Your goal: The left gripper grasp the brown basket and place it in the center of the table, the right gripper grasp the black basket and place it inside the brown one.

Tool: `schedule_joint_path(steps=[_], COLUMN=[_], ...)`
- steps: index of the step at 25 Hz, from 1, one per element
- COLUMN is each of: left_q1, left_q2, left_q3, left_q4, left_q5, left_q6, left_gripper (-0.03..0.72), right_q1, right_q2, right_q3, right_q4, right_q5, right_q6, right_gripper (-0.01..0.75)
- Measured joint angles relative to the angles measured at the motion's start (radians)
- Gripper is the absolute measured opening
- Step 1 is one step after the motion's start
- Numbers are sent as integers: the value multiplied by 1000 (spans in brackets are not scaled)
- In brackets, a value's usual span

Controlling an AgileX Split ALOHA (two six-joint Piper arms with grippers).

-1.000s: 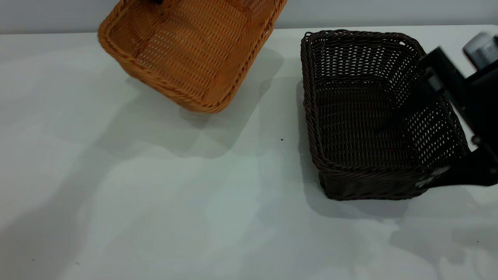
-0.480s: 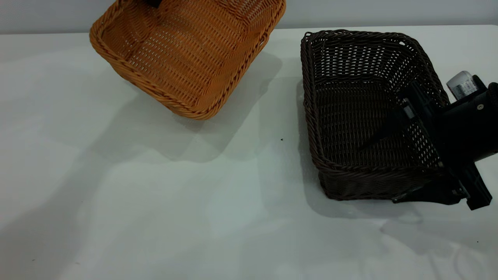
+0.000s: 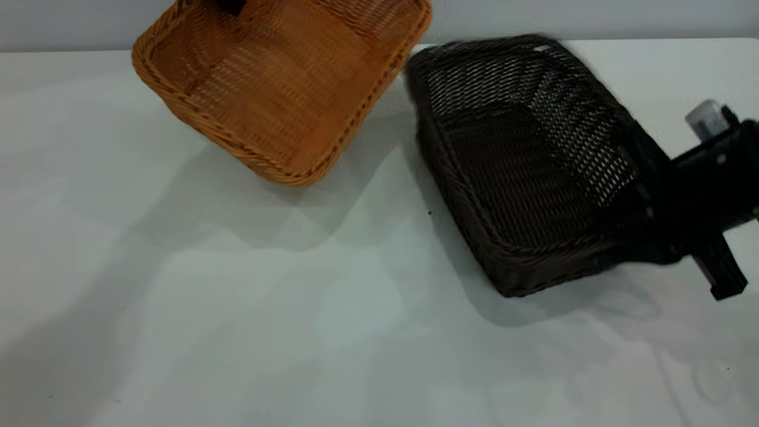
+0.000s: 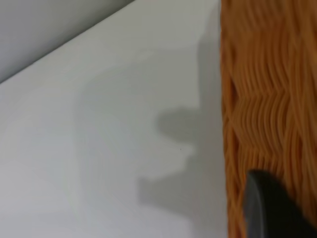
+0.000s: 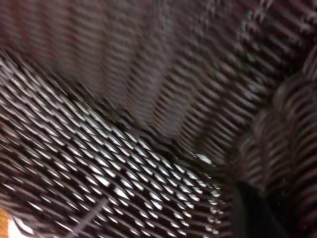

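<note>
The brown basket [image 3: 278, 89] hangs tilted above the far left of the table [image 3: 237, 326], its open side facing the camera. My left gripper [image 3: 231, 5] holds its far rim and is mostly cut off at the top edge. In the left wrist view one black finger [image 4: 270, 208] lies against the orange wall [image 4: 267, 99]. The black basket [image 3: 510, 160] is tilted and turned, its far corner close to the brown basket. My right gripper [image 3: 637, 196] is shut on its right wall. The right wrist view is filled with dark weave [image 5: 124, 124].
The pale table surface is open in front of and between the baskets. The right arm's black wrist [image 3: 711, 196] juts in from the right edge. A grey wall [image 3: 593, 18] runs behind the table's far edge.
My right gripper closed on the black basket's right wall and swung the basket left, turning it toward the brown one. The brown basket drifted slightly left in the left gripper.
</note>
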Motion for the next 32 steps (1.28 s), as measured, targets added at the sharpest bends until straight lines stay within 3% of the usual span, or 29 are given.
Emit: schedule_joint_path(steps=[3,8,13,16,20,25,32], left_q1=[3,-8,-48,-98,-174,-257,-284], left_q2=[-3,-3,-3,-3,0,56,91], left_q3=[0,0,0,0,0,0,0], left_q4=[9,-9,-53,-123,-197,-301,-450], left_q5=[14,52,134,170,201,197,164], left_q6=[26,56,238,404,670,874,1096], left_gripper=[79,79,79,79,79,79,81], right_q1=[-70,-308,-548,-640,-699,-709,-709], right_q2=[4,-3,-81,-152,-220,-276,-284], right_q3=[-7,-59,-150,-200,-225,-234,-239], right_q4=[-6,-130,-263,-345,-413,-451,-484], right_q5=[9,76,186,252,287,305,342], right_q6=[-39,-157,-169,-166,-142,-138,-119], right_gripper=[93,82,82,82,82,82,82])
